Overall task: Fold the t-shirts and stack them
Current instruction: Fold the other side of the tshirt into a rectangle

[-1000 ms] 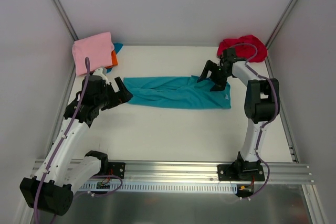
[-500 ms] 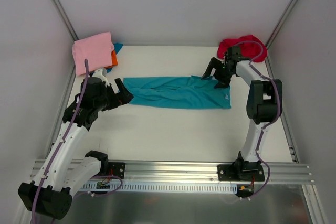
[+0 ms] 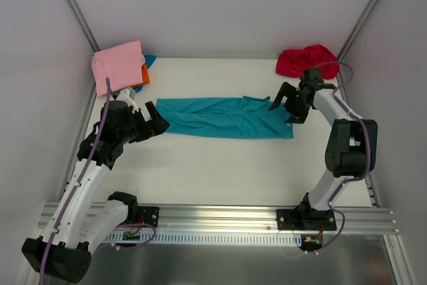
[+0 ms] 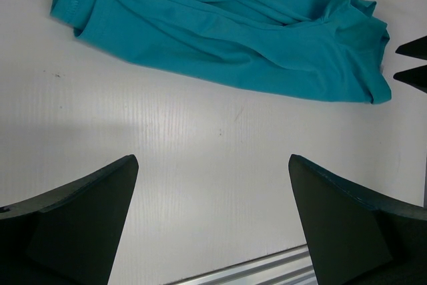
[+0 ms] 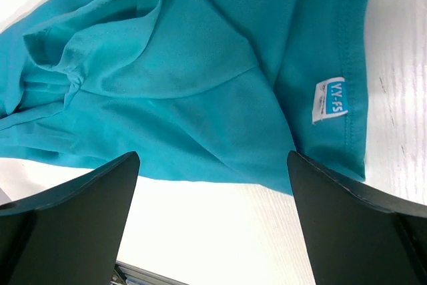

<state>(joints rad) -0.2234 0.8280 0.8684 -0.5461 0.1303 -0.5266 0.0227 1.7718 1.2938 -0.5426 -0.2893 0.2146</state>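
Note:
The teal t-shirt (image 3: 223,117) lies stretched in a long, loosely folded band across the middle of the table, also seen in the left wrist view (image 4: 220,28) and right wrist view (image 5: 193,78), its white neck label (image 5: 329,99) near the right end. My left gripper (image 3: 159,119) stands open just off the band's left end, nothing between its fingers. My right gripper (image 3: 288,104) hovers open over the band's right end, holding nothing. A pink t-shirt (image 3: 119,65) lies folded at the back left on top of orange (image 3: 143,74) and blue (image 3: 149,61) ones. A red t-shirt (image 3: 307,60) is crumpled at the back right.
White enclosure walls close in the table on the left, back and right. A metal rail (image 3: 220,218) carrying both arm bases runs along the near edge.
My right gripper has moved right and slightly toward the near side, off the middle of the teal shirt's right end to its edge. The left gripper has barely shifted. The shirt lies as before.

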